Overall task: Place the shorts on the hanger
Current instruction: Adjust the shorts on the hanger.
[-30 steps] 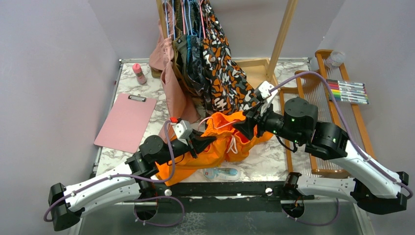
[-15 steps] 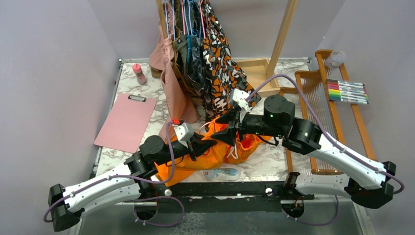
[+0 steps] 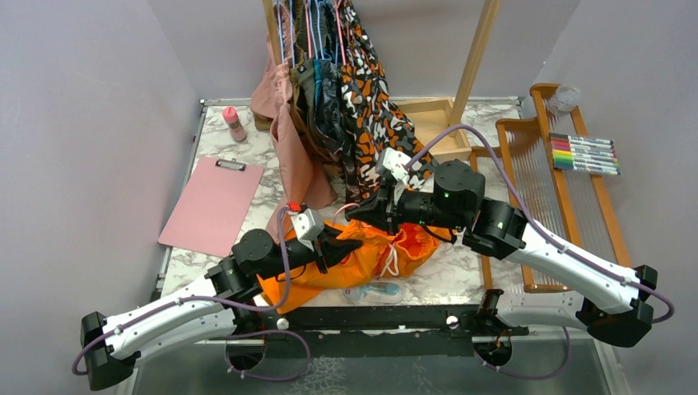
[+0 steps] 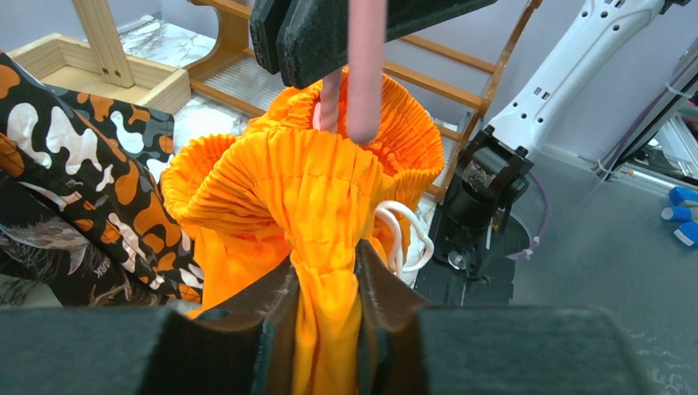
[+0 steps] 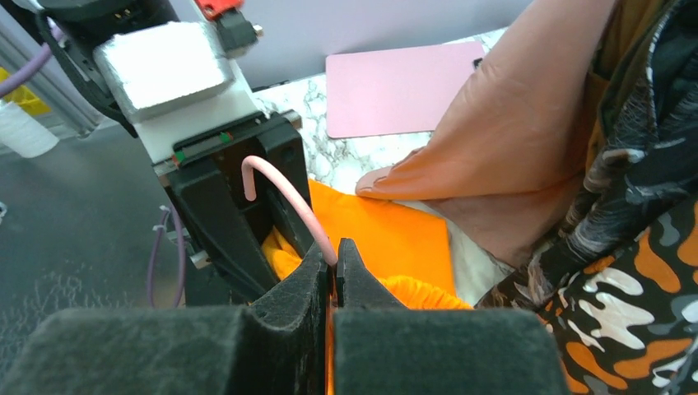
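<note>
Your left gripper (image 4: 327, 276) is clenched on a bunched fold of the shorts (image 4: 313, 181), with the fabric squeezed between the fingers. Keep that pinch firm.

The shorts sit in a heap near the middle front of the worktop (image 3: 458, 271), between the two arms. The ruffled waistband is turned up toward the hanger (image 4: 365, 86). Only the hook end and a short run of pink wire show, running down into the gathered waistband. The triangle is hidden by cloth, so you can't tell how far it is threaded.

Your right gripper (image 5: 333, 259) is clamped shut on the wire just below the hook's curve.

The step in hand looks like working the hanger into the shorts. Hold the wire steady with the right gripper and draw the fabric along the wire with the left, not across it. The white drawstring (image 4: 403, 237) hangs loose beside the wire and could snag. The grippers are very close together, so move one at a time.

- **Left wrist view:** the only one that shows the fold actually caught between the left fingers. It also shows one strand of wire entering the waistband.
- **Top view:** gives the layout. The patterned garment (image 3: 374, 123) hangs just behind the right gripper, which could brush it. The wire itself is barely visible here.
- **Right wrist view:** the one that best shows the open hook tip, which is free and curls toward the left gripper. It also shows the closed pinch on the wire, with the clipboard (image 5: 395, 86) and the dusty pink garment (image 5: 510, 156) beyond.
</note>
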Motion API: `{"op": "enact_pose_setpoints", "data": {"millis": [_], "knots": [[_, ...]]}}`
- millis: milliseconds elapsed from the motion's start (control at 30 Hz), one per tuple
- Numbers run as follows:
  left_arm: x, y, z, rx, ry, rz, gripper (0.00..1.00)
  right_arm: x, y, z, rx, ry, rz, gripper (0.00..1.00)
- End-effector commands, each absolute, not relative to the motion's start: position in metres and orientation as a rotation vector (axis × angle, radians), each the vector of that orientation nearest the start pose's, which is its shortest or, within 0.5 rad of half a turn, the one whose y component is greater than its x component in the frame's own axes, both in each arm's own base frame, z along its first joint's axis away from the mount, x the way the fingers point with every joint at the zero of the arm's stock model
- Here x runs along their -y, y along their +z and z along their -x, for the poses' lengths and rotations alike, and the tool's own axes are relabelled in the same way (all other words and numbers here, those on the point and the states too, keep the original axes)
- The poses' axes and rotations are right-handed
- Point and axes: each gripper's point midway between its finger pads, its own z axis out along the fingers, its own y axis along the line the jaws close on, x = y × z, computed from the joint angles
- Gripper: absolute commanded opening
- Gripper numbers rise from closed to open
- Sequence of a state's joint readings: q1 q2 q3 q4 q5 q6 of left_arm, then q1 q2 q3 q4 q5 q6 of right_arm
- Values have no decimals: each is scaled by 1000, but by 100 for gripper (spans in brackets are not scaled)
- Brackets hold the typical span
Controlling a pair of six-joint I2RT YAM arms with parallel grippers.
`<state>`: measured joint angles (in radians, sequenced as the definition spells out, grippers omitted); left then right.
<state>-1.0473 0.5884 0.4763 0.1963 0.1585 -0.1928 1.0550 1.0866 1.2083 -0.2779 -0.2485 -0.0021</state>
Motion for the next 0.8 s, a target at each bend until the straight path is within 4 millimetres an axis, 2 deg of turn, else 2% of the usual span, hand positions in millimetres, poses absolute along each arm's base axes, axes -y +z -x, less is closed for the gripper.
{"op": "enact_pose_setpoints", "data": {"millis": [0, 167, 367, 433, 600, 767], "knots": [[266, 288, -117, -1346, -1087, -765, 29, -331, 372, -153, -1434, 915, 1008, 1], [252, 286, -116, -1359, -1066, -737, 39, -322, 365, -159, -1466, 865, 981, 1], [238, 283, -121, -1388, -1022, -679, 39, -313, 366, -162, -1473, 833, 950, 1], [233, 282, -125, -1405, -994, -654, 32, -311, 368, -161, -1470, 831, 942, 1], [229, 280, -131, -1434, -959, -629, 2, -304, 370, -161, -1474, 821, 922, 1], [222, 283, -136, -1440, -929, -589, 0, -299, 367, -159, -1487, 818, 919, 1]]}}
